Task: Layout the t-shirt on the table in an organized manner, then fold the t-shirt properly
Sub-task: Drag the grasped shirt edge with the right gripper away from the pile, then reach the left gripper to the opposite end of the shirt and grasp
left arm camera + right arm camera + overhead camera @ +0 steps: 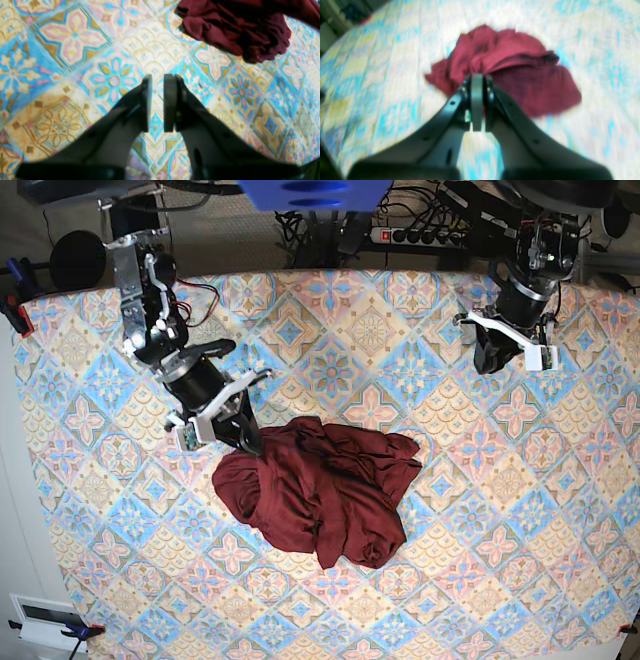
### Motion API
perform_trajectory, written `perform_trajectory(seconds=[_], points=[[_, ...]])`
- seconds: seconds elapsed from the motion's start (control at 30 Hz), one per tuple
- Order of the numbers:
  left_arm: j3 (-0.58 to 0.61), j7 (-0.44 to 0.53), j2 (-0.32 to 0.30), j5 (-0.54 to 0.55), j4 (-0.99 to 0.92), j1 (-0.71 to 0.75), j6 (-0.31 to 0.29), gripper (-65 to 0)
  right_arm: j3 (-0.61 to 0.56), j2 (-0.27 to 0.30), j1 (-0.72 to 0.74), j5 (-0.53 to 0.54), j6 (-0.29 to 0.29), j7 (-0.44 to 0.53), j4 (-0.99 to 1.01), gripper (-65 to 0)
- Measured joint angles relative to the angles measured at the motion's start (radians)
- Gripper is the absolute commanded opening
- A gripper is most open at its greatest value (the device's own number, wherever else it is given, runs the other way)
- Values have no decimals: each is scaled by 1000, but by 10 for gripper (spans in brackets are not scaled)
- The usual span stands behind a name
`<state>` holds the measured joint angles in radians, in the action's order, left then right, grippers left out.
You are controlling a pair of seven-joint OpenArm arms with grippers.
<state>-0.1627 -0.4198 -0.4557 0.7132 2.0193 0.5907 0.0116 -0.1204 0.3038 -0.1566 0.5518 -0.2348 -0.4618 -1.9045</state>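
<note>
Bunched up in a heap, the t-shirt point(325, 490) sits near the middle of the table point(520, 560), not spread flat yet. At about ten o'clock from the heap, the right claw point(245, 442) is pinched tight on the shirt's edge, I think so it can pull the cloth out and open it up. Far off at two o'clock, the left claw point(157, 102) hangs over bare table, its two sides a little apart with nothing between them. It looks like it is waiting for its turn to grab another corner.
</note>
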Motion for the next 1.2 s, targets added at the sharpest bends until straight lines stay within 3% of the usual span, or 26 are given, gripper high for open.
perform_trajectory(seconds=[0.17, 0.27, 0.37, 0.47, 0.57, 0.67, 0.8, 0.93, 1.2], points=[[6, -4, 2, 1, -2, -16, -1, -560, 183, 70, -194, 172, -6, 24, -96, -650], [3, 0, -4, 0, -2, -21, -1, -560, 328, 76, -313, 269, 11, -10, -90, -650], [1, -4, 2, 2, -6, -26, -2, -559, 441, 77, -322, 373, 5, 2, -85, -650], [7, -4, 3, 1, -30, -68, -4, -559, 523, 78, -316, 386, 1, 4, -93, -650], [5, 0, -2, 0, -37, -100, 3, -559, 602, 72, -332, 387, 2, -99, -89, -650], [22, -36, 2, -6, -45, -141, -1, -559, 692, 72, -324, 389, 1, -122, -88, -650], [42, -61, -2, -72, -126, -254, -3, -559, 761, 68, -263, 378, 6, -142, -74, -650], [156, -85, 4, -112, -262, -366, -6, -559, 757, 70, -154, 396, -14, -144, -60, -650], [404, -69, 28, -169, -498, -656, -5, -540, 758, 66, -160, 380, 1, -174, 61, -650]])
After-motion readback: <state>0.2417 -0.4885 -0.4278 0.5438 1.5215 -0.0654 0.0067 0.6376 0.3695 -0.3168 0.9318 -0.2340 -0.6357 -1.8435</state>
